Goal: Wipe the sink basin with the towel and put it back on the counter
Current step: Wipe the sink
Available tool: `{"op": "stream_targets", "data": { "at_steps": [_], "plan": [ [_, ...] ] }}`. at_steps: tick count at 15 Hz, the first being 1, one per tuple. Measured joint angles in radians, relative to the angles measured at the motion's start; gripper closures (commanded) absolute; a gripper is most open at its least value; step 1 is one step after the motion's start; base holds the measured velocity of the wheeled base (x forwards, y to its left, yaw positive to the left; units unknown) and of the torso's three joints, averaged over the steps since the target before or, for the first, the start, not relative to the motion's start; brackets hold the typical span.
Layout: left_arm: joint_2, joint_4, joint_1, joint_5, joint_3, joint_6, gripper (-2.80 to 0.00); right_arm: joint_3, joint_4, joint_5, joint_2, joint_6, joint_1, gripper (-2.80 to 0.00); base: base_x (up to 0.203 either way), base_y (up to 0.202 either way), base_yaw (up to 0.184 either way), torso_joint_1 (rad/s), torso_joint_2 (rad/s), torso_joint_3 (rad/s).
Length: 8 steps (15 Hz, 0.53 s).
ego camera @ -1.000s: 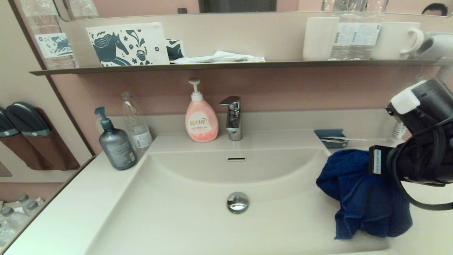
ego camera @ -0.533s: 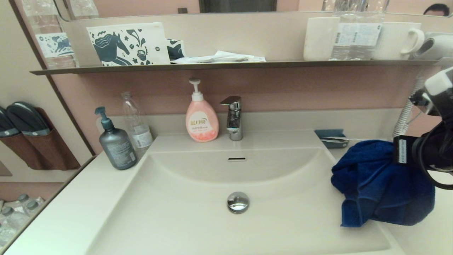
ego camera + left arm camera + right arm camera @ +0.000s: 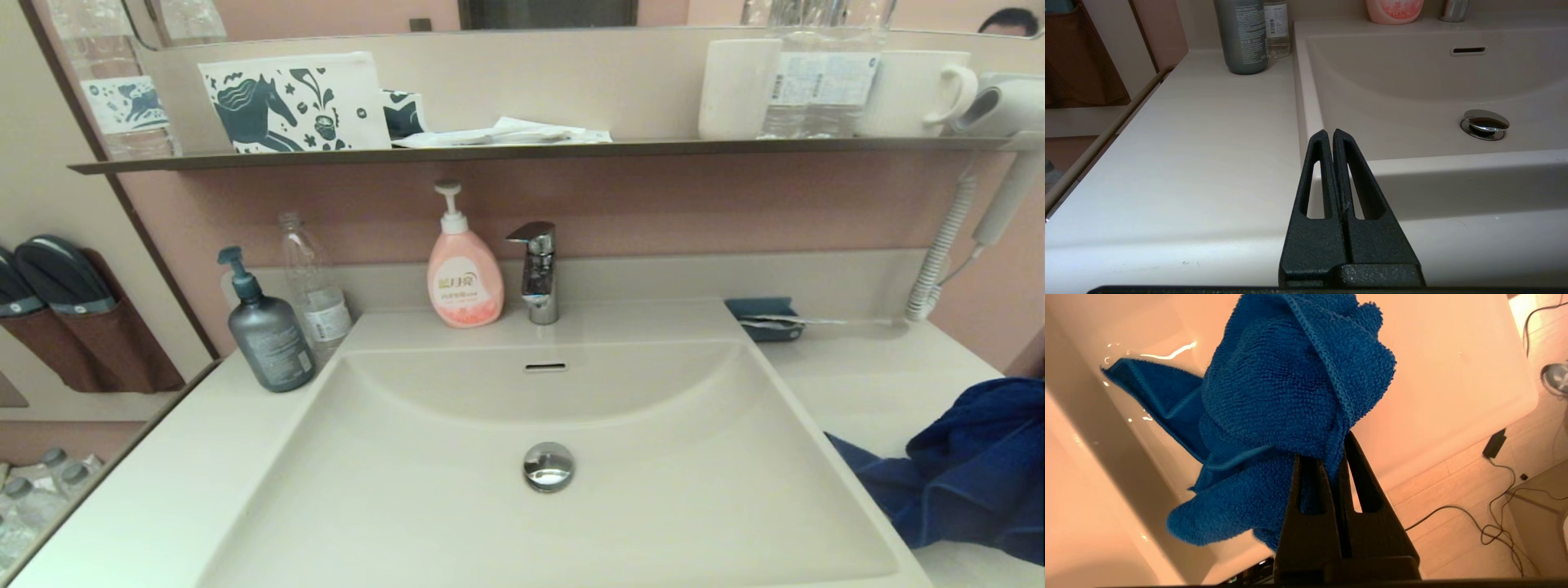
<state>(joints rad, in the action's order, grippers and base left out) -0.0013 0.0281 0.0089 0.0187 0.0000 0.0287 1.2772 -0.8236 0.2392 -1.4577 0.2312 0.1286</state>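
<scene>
Blue terry fills the lower right of my head view: the towel (image 3: pixel 963 474) is over the counter (image 3: pixel 865 384), right of the sink basin (image 3: pixel 457 506), one corner trailing toward its rim; I think it touches, but can't be sure. On the left wrist view, my left gripper (image 3: pixel 1332 136) sits pinched together, empty, near the basin's front left corner. On the right wrist view, my right gripper (image 3: pixel 1338 451) is clamped on the bunched towel.

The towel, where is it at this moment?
In the head view the towel is at the far right, over the counter beside the sink basin, held in the right gripper's shut jaws.
</scene>
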Motion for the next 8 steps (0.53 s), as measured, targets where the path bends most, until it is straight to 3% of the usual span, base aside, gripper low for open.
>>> {"op": "stream_targets", "data": {
  "at_steps": [4,8],
  "plan": [
    [0.0,-0.001,0.0,0.0,0.0,0.0,0.0,-0.073,0.003,-0.002,-0.012,-0.008,0.024,0.0,0.0,0.0,0.0,0.0,0.0,0.0],
    [0.0,0.0,0.0,0.0,0.0,0.0,0.0,-0.142,0.145,-0.049,-0.071,0.034,0.055,0.0,0.0,0.0,0.0,0.0,0.0,0.0]
  ]
}}
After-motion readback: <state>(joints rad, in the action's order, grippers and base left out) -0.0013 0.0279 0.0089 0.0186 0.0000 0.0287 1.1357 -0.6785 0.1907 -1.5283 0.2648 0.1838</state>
